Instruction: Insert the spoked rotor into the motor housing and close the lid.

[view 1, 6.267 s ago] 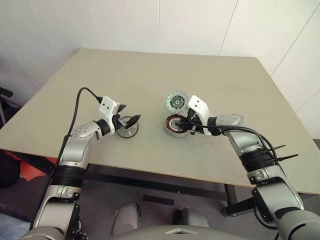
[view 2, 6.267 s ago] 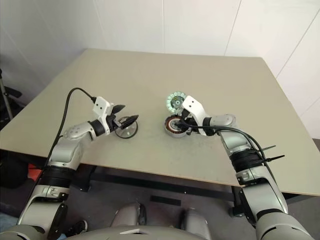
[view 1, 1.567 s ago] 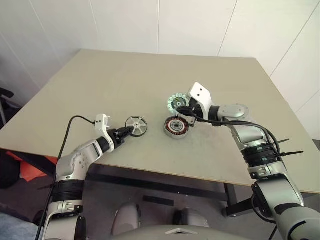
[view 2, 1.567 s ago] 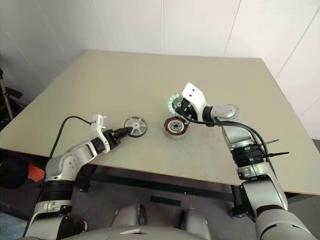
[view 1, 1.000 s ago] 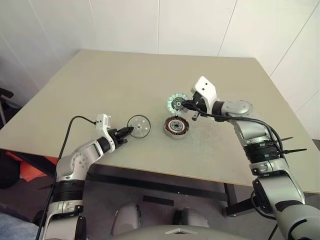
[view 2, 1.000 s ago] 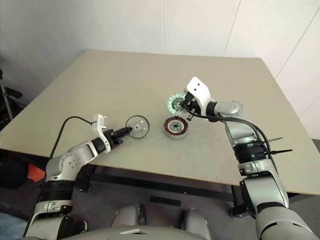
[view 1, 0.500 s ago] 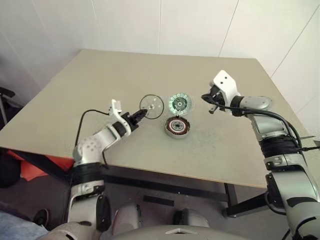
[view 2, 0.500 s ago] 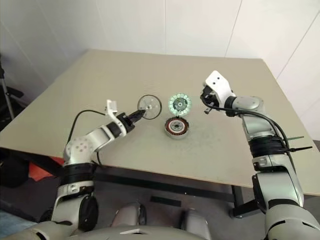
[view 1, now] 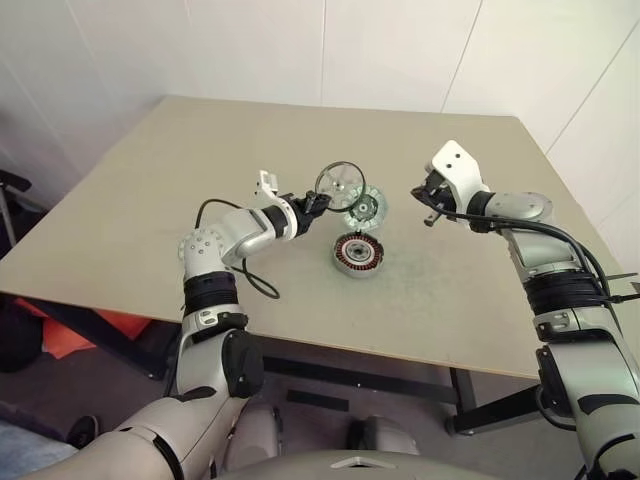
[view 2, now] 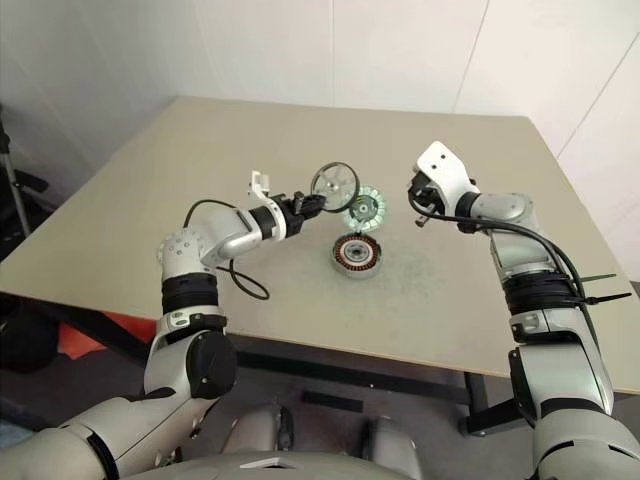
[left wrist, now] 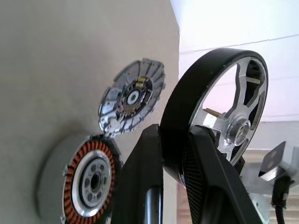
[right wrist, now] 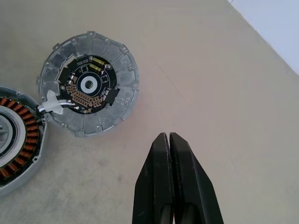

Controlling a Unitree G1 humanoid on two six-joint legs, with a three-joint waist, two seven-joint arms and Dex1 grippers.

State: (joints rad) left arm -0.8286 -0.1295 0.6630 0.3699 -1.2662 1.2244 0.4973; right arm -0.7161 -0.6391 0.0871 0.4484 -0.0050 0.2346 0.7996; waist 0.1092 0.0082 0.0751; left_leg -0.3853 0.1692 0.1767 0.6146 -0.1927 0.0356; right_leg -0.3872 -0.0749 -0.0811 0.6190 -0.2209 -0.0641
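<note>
Presently, taking the motor housing (view 1: 359, 254) as landmark: it lies flat on the beige table (view 1: 200, 160), copper windings up, near the middle. To its left and above, the left gripper (view 1: 318, 200) reaches in from the left, its two black fingers clamped on the dark rim of the spoked rotor (view 1: 339, 185), which is held in the air standing on edge, up and slightly left of the housing. Just behind the housing, touching or nearly touching its far edge, lies the lid (view 1: 366, 207), flat on the table, partly overlapped in the head views by the raised rotor. To the right of the housing and well apart from it, the right gripper (view 1: 428, 208) hangs above bare table, fingers pressed together and holding nothing. View differences: the head views show the lid's face as a ring of pale green-white blocks; the right wrist view shows it as a grey segmented rim around a dark circuit board with a white connector at the edge nearest the housing, and it shows the closed black fingers (right wrist: 163, 186) meeting with no gap. The left wrist view gives the grip close up: the rotor's rim sits between the two fingers (left wrist: 205, 182), silver spokes and hub facing sideways, with housing and lid on the table beyond. A black cable (view 1: 228, 262) loops off the left forearm over the table, left of the housing.
</note>
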